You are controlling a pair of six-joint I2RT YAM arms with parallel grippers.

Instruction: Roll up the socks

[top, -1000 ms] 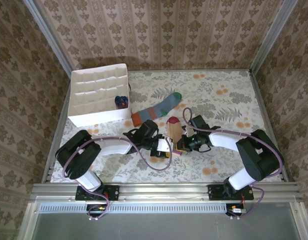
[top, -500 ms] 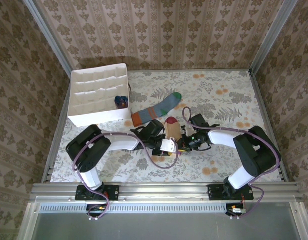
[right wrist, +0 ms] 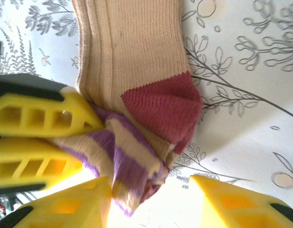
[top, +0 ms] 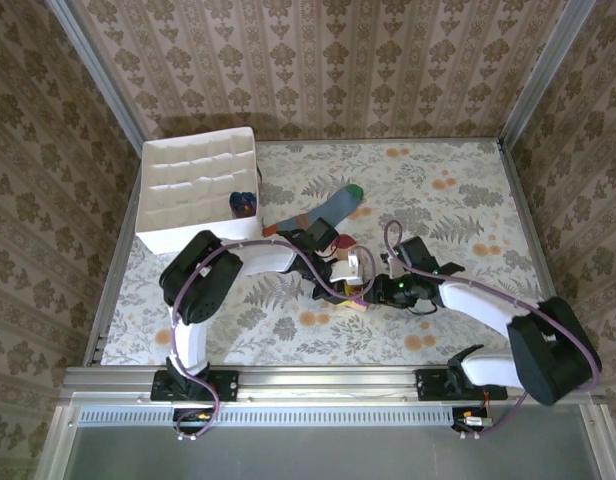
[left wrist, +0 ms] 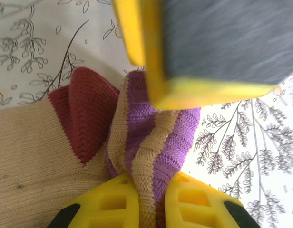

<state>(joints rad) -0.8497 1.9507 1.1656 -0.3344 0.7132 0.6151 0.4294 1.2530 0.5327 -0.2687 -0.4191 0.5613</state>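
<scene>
the left arm (top: 258, 258) bends out from its base and reaches over to the middle, where the left gripper (left wrist: 149, 187) has its yellow fingers (left wrist: 113, 199) squeezed tight on a fold of the striped sock (left wrist: 151, 142). the right arm (top: 488, 305) comes in low from the other side. the right gripper (right wrist: 151, 185) faces the left one, almost tip to tip, with its fingers apart on either side of the sock's end.
</scene>
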